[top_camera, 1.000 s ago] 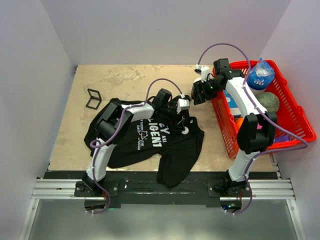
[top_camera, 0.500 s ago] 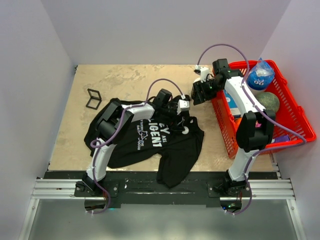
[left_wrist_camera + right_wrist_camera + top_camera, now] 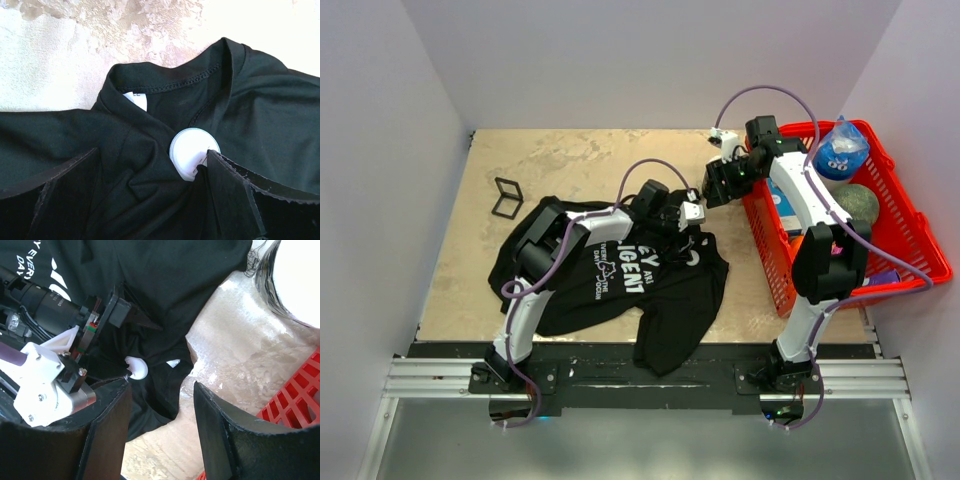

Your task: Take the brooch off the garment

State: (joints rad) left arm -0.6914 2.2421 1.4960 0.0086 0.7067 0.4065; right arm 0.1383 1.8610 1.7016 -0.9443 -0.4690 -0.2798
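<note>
garment (image 3: 672, 300) on mottled beige table (image 3: 570, 160), pale walls (image 3: 650, 60); left pincer (image 3: 152, 162) and right pincer (image 3: 161, 390) agape, empty

Left wrist view: white disc (image 3: 192, 152) at centre, its lower right edge hidden behind a jaw; T-shirt (image 3: 270, 110) cut off at right and bottom. Top view: chest lettering (image 3: 623, 268) partly covered by the left arm (image 3: 590, 225).

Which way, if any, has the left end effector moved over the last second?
Yes: the left end effector shifted slightly right, toward the basket.
</note>
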